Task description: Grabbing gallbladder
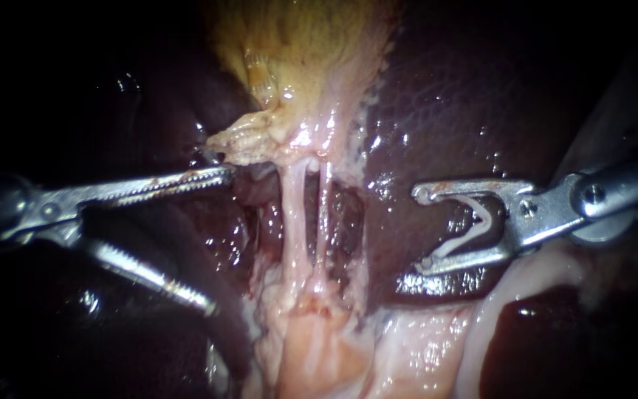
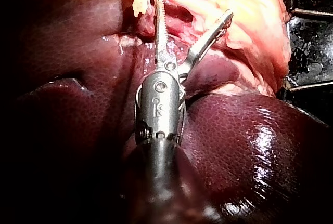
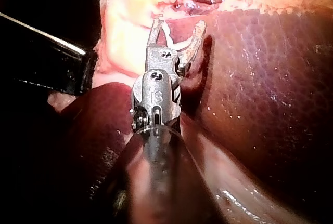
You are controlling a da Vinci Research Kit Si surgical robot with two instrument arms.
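Note:
The yellowish gallbladder (image 1: pixel 304 52) hangs at the top of the endoscope view, and two pale tubes (image 1: pixel 295 214) stretch down from its frayed lower edge. My left instrument (image 1: pixel 218 240) has its toothed jaws wide open; the upper jaw's tip touches that frayed edge, while the lower jaw stands apart over dark liver. In the left wrist view these jaws (image 2: pixel 192 4) straddle pink tissue without gripping it. My right instrument (image 1: pixel 424 229) sits to the right of the tubes over the liver (image 1: pixel 467 96). A white V-shaped clip (image 1: pixel 478 222) is seated between its jaws (image 3: pixel 178 25).
Pale fatty tissue (image 1: pixel 319 347) spreads below the tubes. Glossy dark liver (image 2: pixel 250 146) lies under both shafts. A black tray edge (image 2: pixel 307 52) shows beyond the tissue in the left wrist view.

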